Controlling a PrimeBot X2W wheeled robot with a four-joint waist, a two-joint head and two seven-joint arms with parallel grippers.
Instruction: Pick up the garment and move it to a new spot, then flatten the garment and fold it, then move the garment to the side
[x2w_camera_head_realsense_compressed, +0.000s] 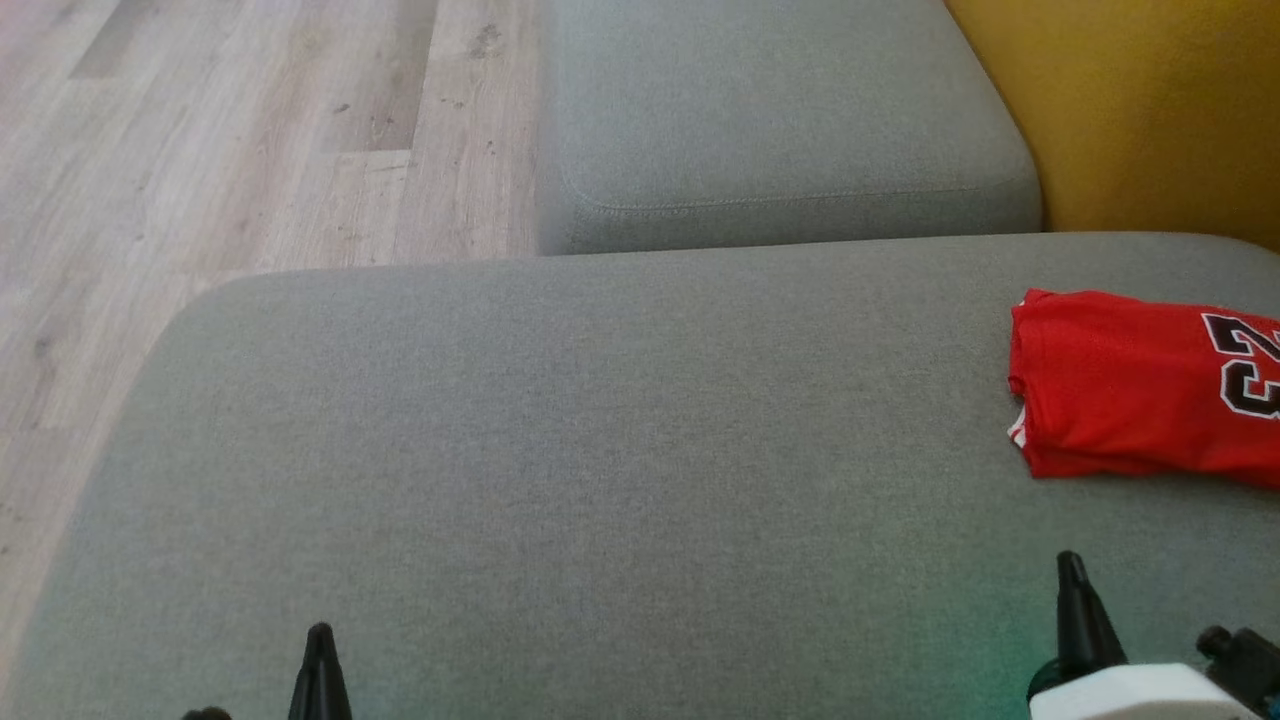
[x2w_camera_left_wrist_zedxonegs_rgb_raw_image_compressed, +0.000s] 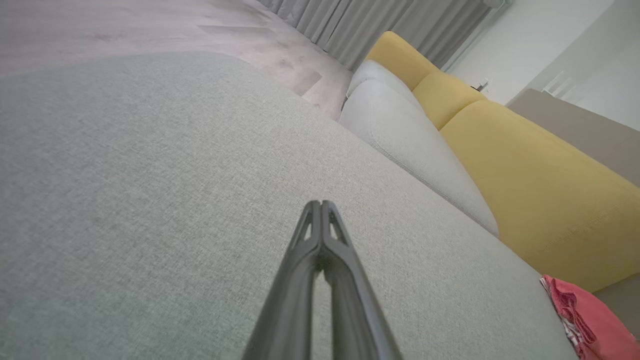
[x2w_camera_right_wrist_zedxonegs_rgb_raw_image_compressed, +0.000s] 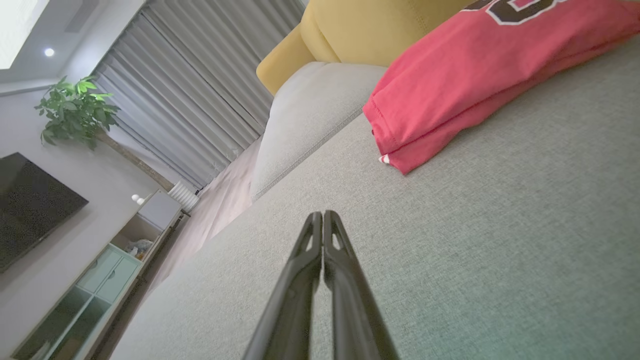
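The garment (x2w_camera_head_realsense_compressed: 1140, 385) is a red jersey with dark numerals, lying folded at the right edge of the grey sofa seat (x2w_camera_head_realsense_compressed: 560, 450). It shows as a red folded stack (x2w_camera_right_wrist_zedxonegs_rgb_raw_image_compressed: 475, 75) in the right wrist view and as a red corner (x2w_camera_left_wrist_zedxonegs_rgb_raw_image_compressed: 585, 315) in the left wrist view. My right gripper (x2w_camera_head_realsense_compressed: 1072, 570) sits near the front right, short of the jersey, fingers pressed together with nothing between them (x2w_camera_right_wrist_zedxonegs_rgb_raw_image_compressed: 322, 217). At the lower left my left gripper (x2w_camera_head_realsense_compressed: 320, 640) is also shut and empty (x2w_camera_left_wrist_zedxonegs_rgb_raw_image_compressed: 320, 205), far from the garment.
A second grey cushion (x2w_camera_head_realsense_compressed: 780, 130) lies beyond the seat. A yellow backrest (x2w_camera_head_realsense_compressed: 1150, 110) rises at the right. Wooden floor (x2w_camera_head_realsense_compressed: 230, 140) runs along the left. Curtains (x2w_camera_right_wrist_zedxonegs_rgb_raw_image_compressed: 200, 100), a plant (x2w_camera_right_wrist_zedxonegs_rgb_raw_image_compressed: 75, 107) and a low cabinet (x2w_camera_right_wrist_zedxonegs_rgb_raw_image_compressed: 100, 280) stand further off.
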